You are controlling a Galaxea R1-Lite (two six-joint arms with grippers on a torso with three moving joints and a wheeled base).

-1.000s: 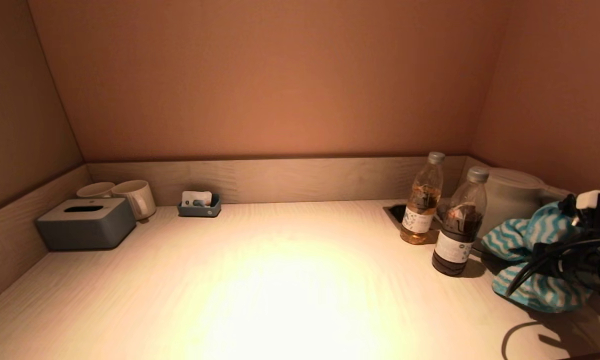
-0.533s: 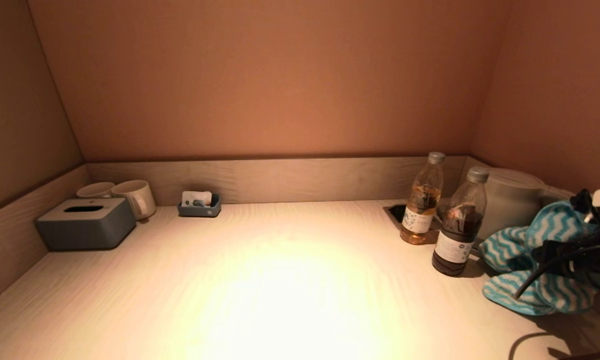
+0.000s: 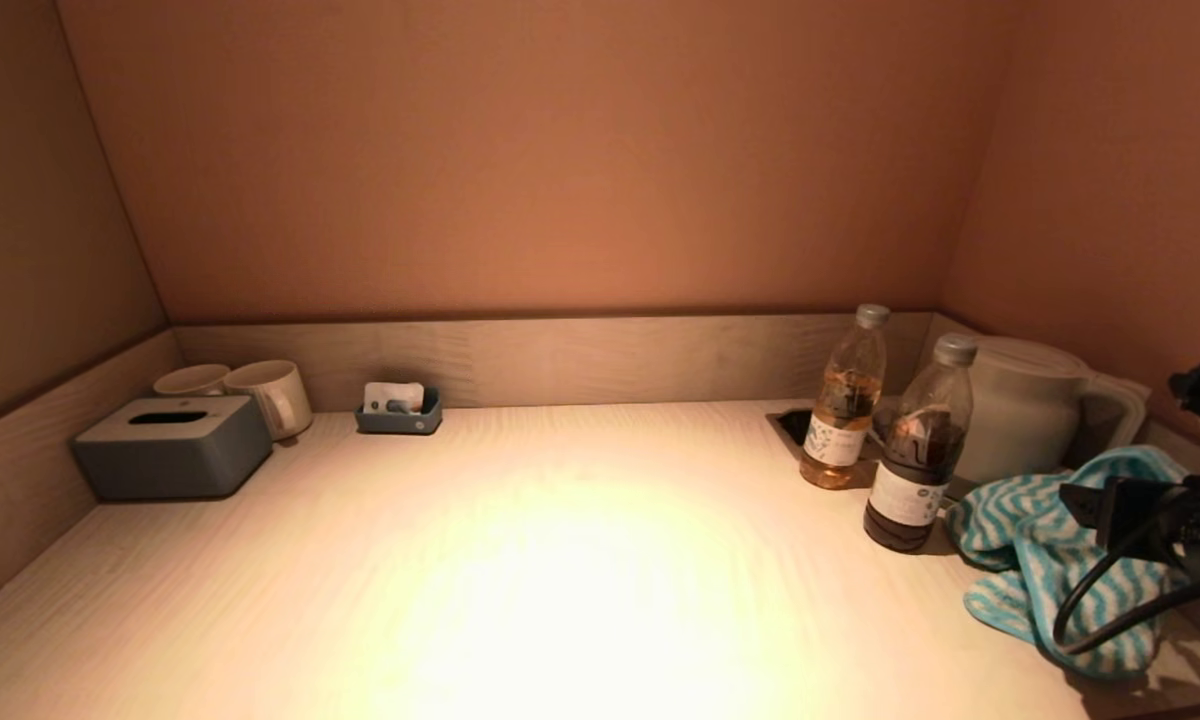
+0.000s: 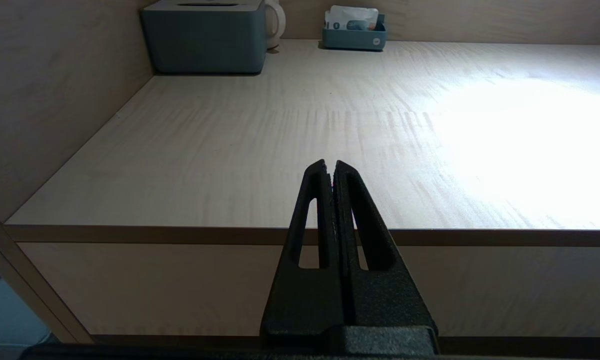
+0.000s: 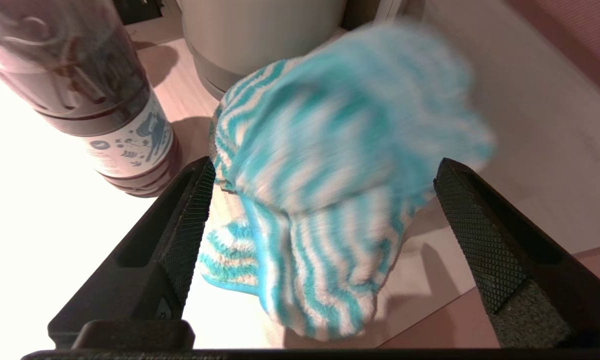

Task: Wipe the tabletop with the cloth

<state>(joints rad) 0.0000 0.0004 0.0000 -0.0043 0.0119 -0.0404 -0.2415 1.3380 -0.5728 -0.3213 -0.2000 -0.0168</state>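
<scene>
The teal-and-white striped cloth (image 3: 1035, 545) lies bunched on the pale wood tabletop (image 3: 560, 520) at the far right, in front of the kettle. My right gripper (image 3: 1085, 505) hovers over the cloth's right side. In the right wrist view the gripper (image 5: 325, 167) is open, with the cloth (image 5: 330, 150) between and below the wide-apart fingers, touching neither pad; its upper fold is blurred. My left gripper (image 4: 329, 167) is shut and empty, parked low before the table's front edge, out of the head view.
A dark bottle (image 3: 915, 450) stands just left of the cloth, an amber bottle (image 3: 845, 400) behind it by a recessed socket (image 3: 792, 425). A white kettle (image 3: 1020, 405) sits at the back right. A grey tissue box (image 3: 172, 445), two mugs (image 3: 272, 395) and a small tray (image 3: 398, 412) are back left.
The cloth was held up in my right gripper; now it has dropped lower onto the table. The right gripper has opened and drawn back to the right.
</scene>
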